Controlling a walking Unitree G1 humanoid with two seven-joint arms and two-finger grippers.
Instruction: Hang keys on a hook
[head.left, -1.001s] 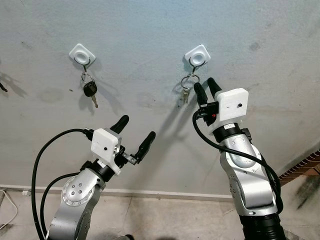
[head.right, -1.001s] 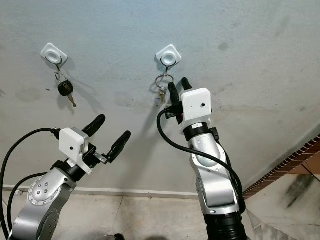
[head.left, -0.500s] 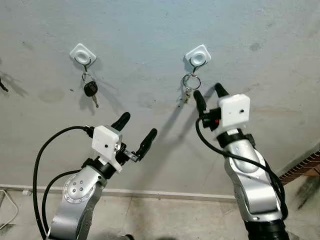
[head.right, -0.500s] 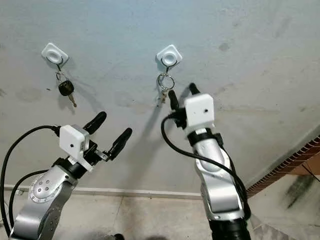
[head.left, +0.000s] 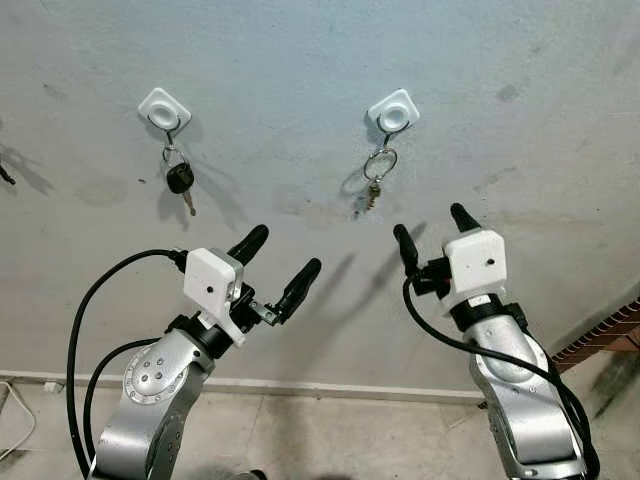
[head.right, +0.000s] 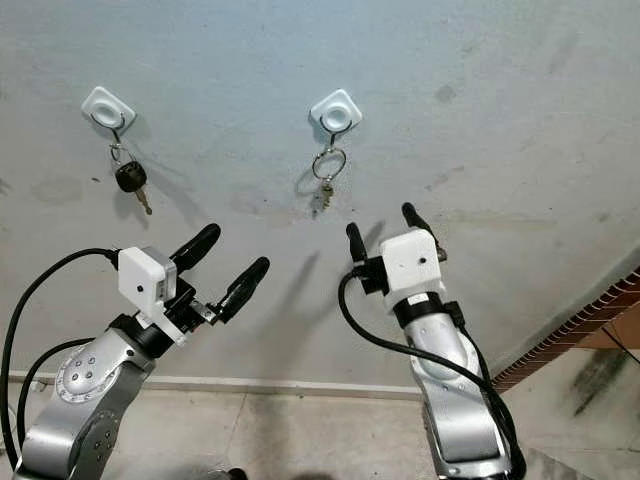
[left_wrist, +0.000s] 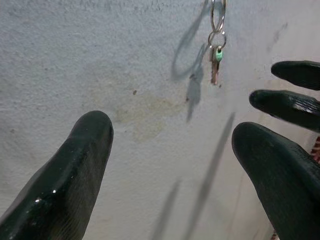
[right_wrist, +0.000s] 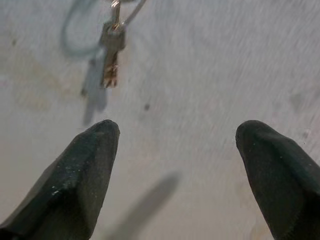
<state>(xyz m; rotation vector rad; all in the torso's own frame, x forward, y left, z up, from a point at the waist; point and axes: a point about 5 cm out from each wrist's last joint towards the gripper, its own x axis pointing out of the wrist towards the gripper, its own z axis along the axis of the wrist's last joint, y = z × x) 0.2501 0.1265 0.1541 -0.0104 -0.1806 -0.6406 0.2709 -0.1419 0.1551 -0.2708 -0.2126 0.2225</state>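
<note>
Two white hooks are stuck on the grey wall (head.left: 520, 60), and each carries one set of keys. The left hook (head.left: 164, 107) holds a black-headed key (head.left: 181, 180); the right hook (head.left: 394, 111) holds the ring of small keys (head.left: 377, 170), hanging free on its ring, so the task looks done. The right gripper (head.left: 433, 225) sits below that ring, jaws spread and empty, clear of the keys. The left gripper (head.left: 277, 265) is at about the same height and further left, jaws also apart and holding nothing. The keys are likely light, hard metal that swings and jingles loosely; the ring itself seems the surest place to pinch, since the keys would pivot.
</note>
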